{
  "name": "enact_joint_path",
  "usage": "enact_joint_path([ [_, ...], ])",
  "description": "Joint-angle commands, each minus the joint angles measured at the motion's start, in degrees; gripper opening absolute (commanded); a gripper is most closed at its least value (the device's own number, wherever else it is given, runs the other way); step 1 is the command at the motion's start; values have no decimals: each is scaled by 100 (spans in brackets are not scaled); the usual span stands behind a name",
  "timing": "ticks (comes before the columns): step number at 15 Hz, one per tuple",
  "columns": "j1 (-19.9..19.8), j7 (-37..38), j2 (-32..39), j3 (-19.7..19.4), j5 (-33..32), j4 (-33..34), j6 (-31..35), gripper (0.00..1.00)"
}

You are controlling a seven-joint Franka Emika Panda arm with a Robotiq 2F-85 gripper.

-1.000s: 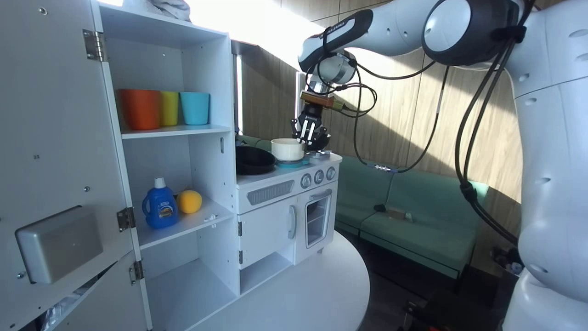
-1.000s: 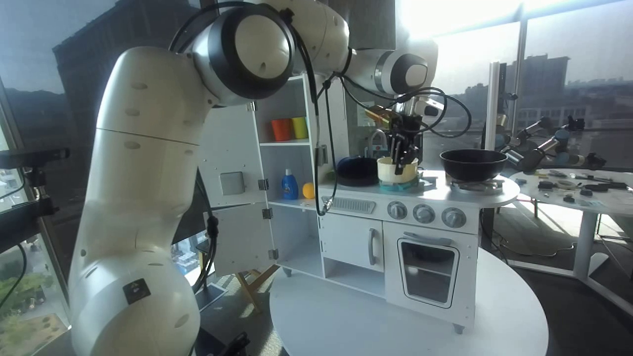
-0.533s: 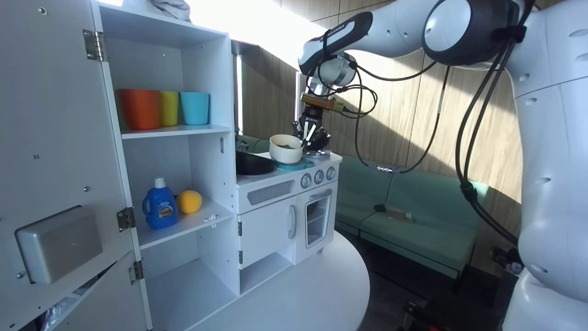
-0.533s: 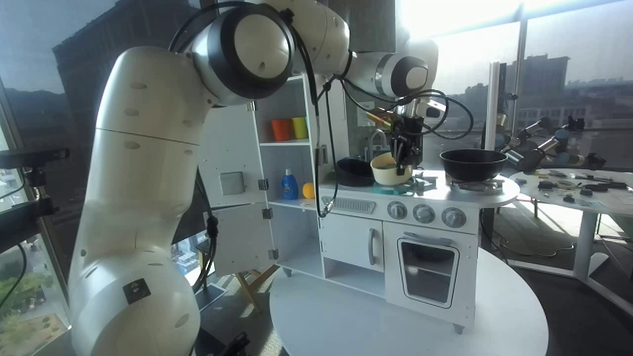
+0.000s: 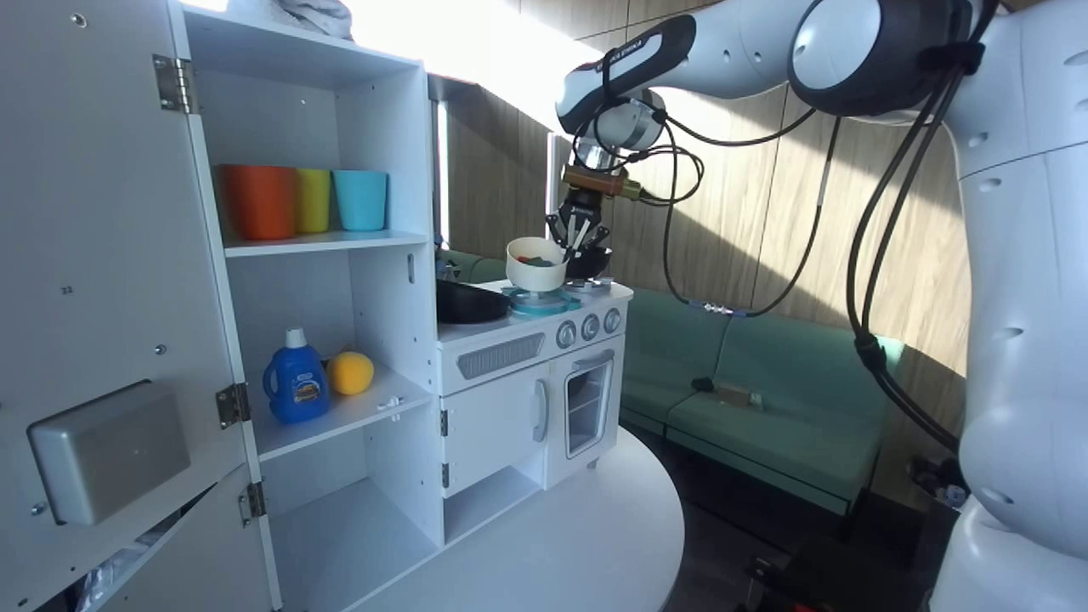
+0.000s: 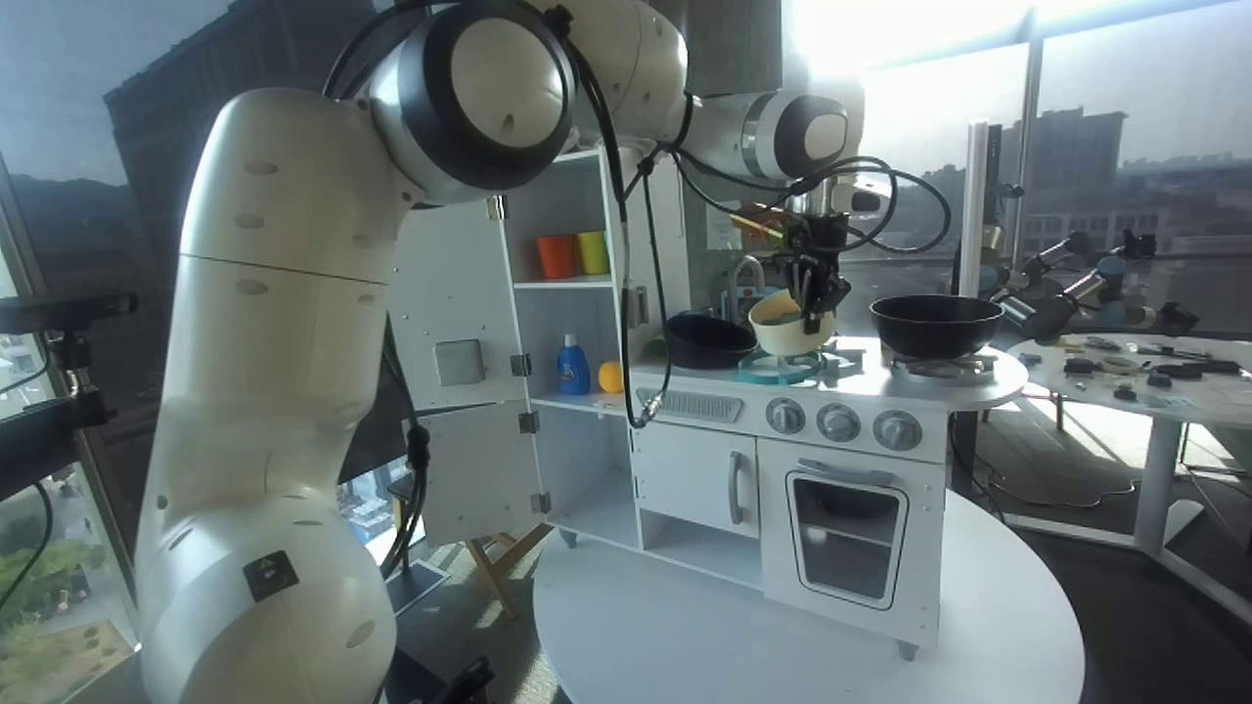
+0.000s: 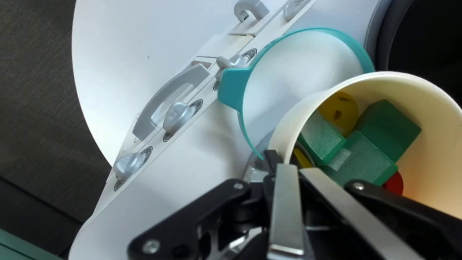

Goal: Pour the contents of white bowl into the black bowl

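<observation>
The white bowl (image 5: 534, 274) hangs above the teal-rimmed ring in both exterior views, tilted to one side (image 6: 794, 337). My gripper (image 7: 288, 162) is shut on its rim at one side. Inside the bowl in the wrist view lie green blocks (image 7: 361, 155), a yellow piece (image 7: 337, 110) and a red piece (image 7: 395, 183). A round black bowl (image 6: 936, 328) stands on the burner at the counter's end. Another round black vessel (image 5: 470, 304) sits tilted on the other side of the white bowl. I cannot tell which is the task's black bowl.
The teal ring (image 7: 234, 85) lies on the white counter beneath the bowl. A faucet (image 6: 748, 272) stands behind. A shelf unit (image 5: 382, 255) beside the counter holds coloured cups (image 5: 259, 202), a blue bottle (image 5: 297, 382) and an orange ball (image 5: 350, 374). Stove knobs line the counter front.
The white bowl has risen off the teal ring and tilted, with its contents coming into view. My gripper has moved up with it. The black vessel beside it has changed its tilt.
</observation>
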Motion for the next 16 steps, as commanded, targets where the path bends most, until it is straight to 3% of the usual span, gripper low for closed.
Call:
enact_joint_path([
  [1, 174, 128, -182, -75, -354, -4, 274, 7],
  [16, 840, 465, -527, 17, -1659, -592, 2087, 5],
])
